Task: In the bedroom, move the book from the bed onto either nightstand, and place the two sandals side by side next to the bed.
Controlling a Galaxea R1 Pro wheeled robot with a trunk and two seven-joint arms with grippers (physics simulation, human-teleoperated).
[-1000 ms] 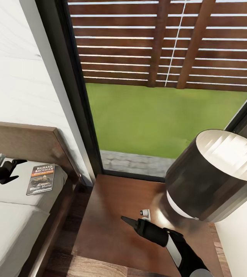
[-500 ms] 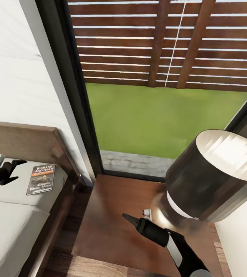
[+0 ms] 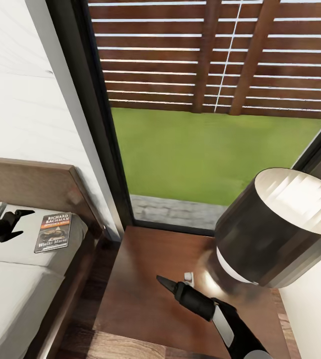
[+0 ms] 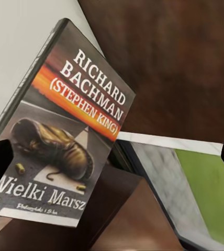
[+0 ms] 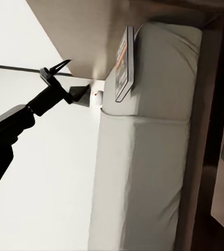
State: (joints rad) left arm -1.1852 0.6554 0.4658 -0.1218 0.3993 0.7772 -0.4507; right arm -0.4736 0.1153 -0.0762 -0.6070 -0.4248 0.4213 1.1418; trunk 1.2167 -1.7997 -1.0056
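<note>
Since the earlier frames our left pincer has drawn back slightly toward the left edge of the head view, and our right pincer has shifted a little to the left at the lower centre; the book has not moved.

We see the book lying flat on the light-grey mattress of the bed, at the middle left of the head view, just below the brown headboard and near the bed's right-hand corner. Our left pincer hovers just left of it with its two dark fingers spread apart, holding nothing — a gap separates it from the cover. In the left wrist view the book shows its title face, with a finger tip at either side edge of the frame.

Our right pincer sits over the glossy brown top of the nightstand, beside the base of a lamp with a dark shade. We cannot tell how far its fingers stand apart; nothing shows in its hold.

From the right wrist view we see the left pincer at the upper left, and the book on the mattress.
</note>
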